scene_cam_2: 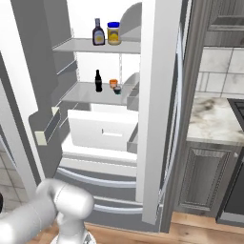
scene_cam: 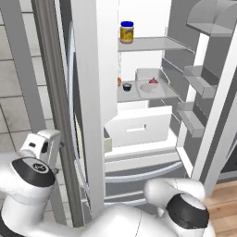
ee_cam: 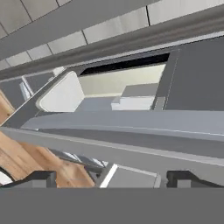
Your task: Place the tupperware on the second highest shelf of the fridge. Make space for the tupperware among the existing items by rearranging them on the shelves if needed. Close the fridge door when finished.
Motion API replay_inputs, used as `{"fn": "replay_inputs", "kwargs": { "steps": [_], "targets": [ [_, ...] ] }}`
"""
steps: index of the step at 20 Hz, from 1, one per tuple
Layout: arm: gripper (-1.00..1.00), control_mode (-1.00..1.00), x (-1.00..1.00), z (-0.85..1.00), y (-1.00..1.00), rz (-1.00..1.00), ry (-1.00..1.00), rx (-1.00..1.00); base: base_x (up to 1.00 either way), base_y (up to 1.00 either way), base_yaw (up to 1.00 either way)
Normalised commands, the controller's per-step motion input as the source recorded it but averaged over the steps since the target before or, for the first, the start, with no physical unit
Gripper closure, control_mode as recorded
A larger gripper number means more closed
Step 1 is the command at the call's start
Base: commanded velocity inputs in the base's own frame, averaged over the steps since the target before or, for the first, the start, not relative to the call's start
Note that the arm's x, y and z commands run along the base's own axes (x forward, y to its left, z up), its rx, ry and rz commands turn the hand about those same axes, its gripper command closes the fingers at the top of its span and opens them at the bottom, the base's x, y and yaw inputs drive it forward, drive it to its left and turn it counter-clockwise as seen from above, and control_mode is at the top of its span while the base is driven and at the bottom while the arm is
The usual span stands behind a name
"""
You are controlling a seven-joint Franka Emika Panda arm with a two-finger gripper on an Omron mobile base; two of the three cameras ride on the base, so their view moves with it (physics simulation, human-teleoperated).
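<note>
Showing most shelf items, the fridge door [scene_cam: 95, 92] stands open; tool [ee_cam: 112, 178] fingers spread wide, empty.

Left base cam sits behind the arm on its left, looking forward and down into the open fridge [scene_cam: 139, 69] from close up. Right base cam does the same from the other side, a bit further back, also catching the tabletop [scene_cam_2: 214, 119] to the right. Both share the shelves [scene_cam: 148, 44] and the yellow jar [scene_cam: 127, 32]. Hand cam is rolled sideways, right up against the fridge's lower front, with wood floor [ee_cam: 30, 157] at lower left
</note>
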Motion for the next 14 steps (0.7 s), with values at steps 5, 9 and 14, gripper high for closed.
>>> {"fn": "replay_inputs", "kwargs": {
  "steps": [5,9,14],
  "targets": [
    [-1.0,-1.0,0.51,-0.48,0.36,-0.02,0.0,-0.22,0.0,0.0,0.0],
    [-1.0,-1.0,0.44,-0.35,0.04,-0.08,0.0,-0.14,0.0,0.0,0.0],
    [-1.0,-1.0,0.35,-0.37,-0.05,-0.06,0.01,-0.06,0.0,0.0,0.0]
  ]
}}
